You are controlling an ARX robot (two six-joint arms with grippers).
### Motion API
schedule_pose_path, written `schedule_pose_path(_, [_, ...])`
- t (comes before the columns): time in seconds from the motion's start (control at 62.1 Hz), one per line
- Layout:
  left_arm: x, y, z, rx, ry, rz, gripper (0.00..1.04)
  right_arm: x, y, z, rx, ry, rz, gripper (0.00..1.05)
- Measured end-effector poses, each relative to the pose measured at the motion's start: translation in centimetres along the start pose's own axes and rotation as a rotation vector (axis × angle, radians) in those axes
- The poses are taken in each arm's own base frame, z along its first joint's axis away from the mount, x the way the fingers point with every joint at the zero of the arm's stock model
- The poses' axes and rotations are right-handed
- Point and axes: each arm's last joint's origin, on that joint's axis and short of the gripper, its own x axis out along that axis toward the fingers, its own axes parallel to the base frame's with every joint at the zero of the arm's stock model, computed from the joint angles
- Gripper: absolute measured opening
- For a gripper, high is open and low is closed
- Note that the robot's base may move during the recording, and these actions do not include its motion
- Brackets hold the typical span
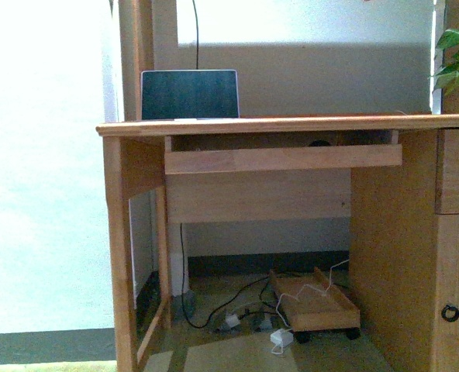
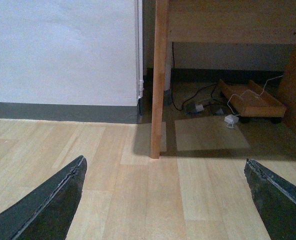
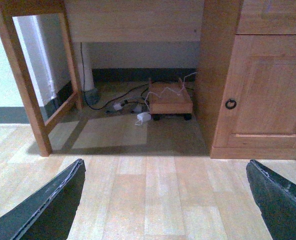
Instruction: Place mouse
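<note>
A small dark rounded shape, which looks like the mouse (image 1: 319,142), lies on the desk's pull-out shelf (image 1: 284,158), mostly hidden behind the shelf's front board. It does not show in either wrist view. My left gripper (image 2: 165,200) is open and empty, low over the pale wood floor in front of the desk's left leg (image 2: 158,80). My right gripper (image 3: 165,200) is open and empty over the floor in front of the desk's knee space. Neither arm shows in the front view.
A laptop (image 1: 189,94) stands open on the wooden desk top (image 1: 291,124). Under the desk are a wheeled wooden tray (image 1: 315,304), cables and white adapters (image 1: 281,337). A cupboard door with a ring handle (image 3: 231,104) is on the right. A plant (image 1: 456,54) is at top right.
</note>
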Motion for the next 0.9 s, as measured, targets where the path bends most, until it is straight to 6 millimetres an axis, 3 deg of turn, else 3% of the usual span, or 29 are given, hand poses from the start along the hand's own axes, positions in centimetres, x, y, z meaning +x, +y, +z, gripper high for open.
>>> schedule_pose_path(0.902, [0.00, 0.00, 0.00, 0.000, 0.000, 0.000, 0.97, 0.00, 0.00, 0.00, 0.000, 0.000, 0.000, 0.97])
